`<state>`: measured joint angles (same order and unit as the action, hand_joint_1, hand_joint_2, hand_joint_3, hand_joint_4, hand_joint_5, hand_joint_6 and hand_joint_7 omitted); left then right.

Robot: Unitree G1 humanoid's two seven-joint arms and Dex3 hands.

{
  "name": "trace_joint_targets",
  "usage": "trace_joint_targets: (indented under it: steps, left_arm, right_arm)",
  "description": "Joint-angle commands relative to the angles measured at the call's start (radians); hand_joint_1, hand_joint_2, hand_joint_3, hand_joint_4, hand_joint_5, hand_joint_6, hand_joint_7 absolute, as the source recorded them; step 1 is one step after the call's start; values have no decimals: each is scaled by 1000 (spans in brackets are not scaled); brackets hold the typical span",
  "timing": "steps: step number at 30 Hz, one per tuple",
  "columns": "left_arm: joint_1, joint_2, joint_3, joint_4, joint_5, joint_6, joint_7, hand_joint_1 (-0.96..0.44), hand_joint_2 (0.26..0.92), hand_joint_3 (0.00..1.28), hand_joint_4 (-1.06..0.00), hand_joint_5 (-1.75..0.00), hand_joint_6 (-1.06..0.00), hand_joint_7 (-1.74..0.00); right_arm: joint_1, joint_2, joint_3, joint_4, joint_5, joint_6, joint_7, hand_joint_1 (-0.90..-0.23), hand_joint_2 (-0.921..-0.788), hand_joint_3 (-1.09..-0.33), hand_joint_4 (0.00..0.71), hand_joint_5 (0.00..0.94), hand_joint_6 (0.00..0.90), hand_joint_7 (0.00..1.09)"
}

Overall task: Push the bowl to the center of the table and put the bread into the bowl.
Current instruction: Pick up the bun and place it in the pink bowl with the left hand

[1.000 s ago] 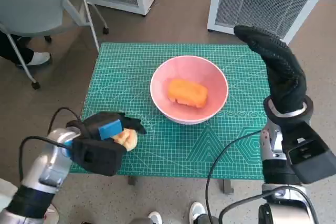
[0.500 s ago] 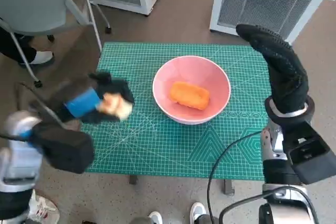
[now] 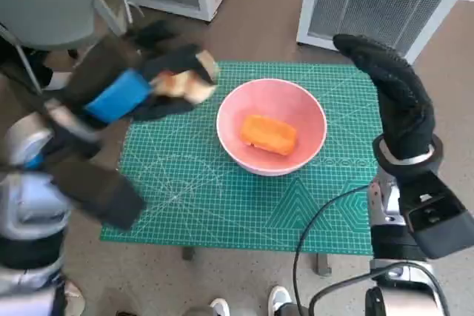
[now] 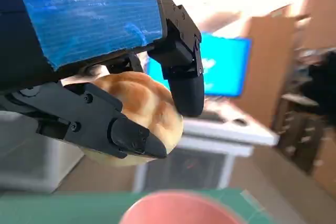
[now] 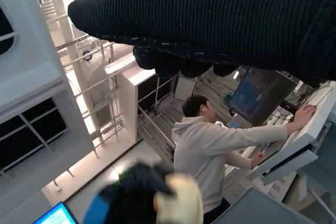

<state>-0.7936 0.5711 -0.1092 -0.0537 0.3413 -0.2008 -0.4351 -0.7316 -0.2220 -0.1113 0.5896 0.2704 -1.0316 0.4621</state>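
Pink bowl (image 3: 271, 133) with orange bread (image 3: 268, 132) inside; left hand (image 3: 141, 85) clutching pale bun (image 3: 194, 79); right hand (image 3: 390, 94) empty, outstretched.

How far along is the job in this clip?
Not done yet, by the look of it: the bowl sits near the middle of the mat, with an orange loaf already in it. In hand: the left hand holds a pale bun raised beside the bowl's rim. Left: carry the bun over the bowl and let go. The right hand is raised and holds nothing.
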Motion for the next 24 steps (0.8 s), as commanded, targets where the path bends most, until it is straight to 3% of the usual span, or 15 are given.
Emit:
trace_joint_targets:
  steps: [1, 8, 10, 14, 15, 16, 18, 21, 24]
  left_arm:
    - [-81, -64, -82, 141, 9, -64, -8, 1, 920, 57, -688, -1107, -648, -1196]
    - [-156, -157, -182, 350, 55, -94, -7, 1, 921, 89, -630, -1153, -634, -1227]
    - [-175, -179, -206, 421, 60, -89, -28, 1, 921, 115, -626, -1205, -582, -1232]
    - [-202, -194, -241, 508, 68, -57, -92, 1, 921, 243, -470, -1338, -446, -1396]
    - [-207, -196, -247, 521, 66, -47, -110, -11, 902, 218, -439, -996, -415, -1112]
    - [-212, -199, -252, 532, 58, -21, -145, -15, 904, 190, -455, -823, -427, -968]
    - [-219, -204, -259, 542, 44, 26, -202, -49, 913, 91, -458, -343, -456, -515]
    - [-226, -211, -263, 542, 36, 88, -264, -94, 918, 38, -382, -112, -442, -232]
    - [-223, -218, -256, 539, 24, 128, -298, -137, 919, 19, -293, -36, -405, -111]
  right_arm:
    - [6, 0, 2, 9, -16, 1, 0, -570, -921, -729, 272, 0, 180, 331]
    - [14, -3, 0, -2, -35, -3, -11, -577, -921, -730, 273, 0, 177, 337]
    - [19, -5, -1, -8, -33, -3, -10, -579, -921, -731, 272, 0, 176, 339]
    - [27, -7, -2, -22, -33, 1, -14, -581, -921, -732, 272, 0, 173, 343]
    - [28, -8, -3, -26, -33, 2, -15, -581, -921, -732, 271, 0, 172, 344]
    - [31, -9, -5, -30, -33, 4, -16, -581, -921, -732, 271, 0, 172, 345]
    - [34, -11, -7, -36, -33, 6, -19, -579, -921, -733, 271, 0, 169, 348]
    - [37, -13, -11, -43, -36, 10, -26, -576, -921, -734, 271, 0, 167, 352]
    - [41, -14, -16, -49, -46, 12, -39, -574, -921, -736, 271, 0, 168, 358]
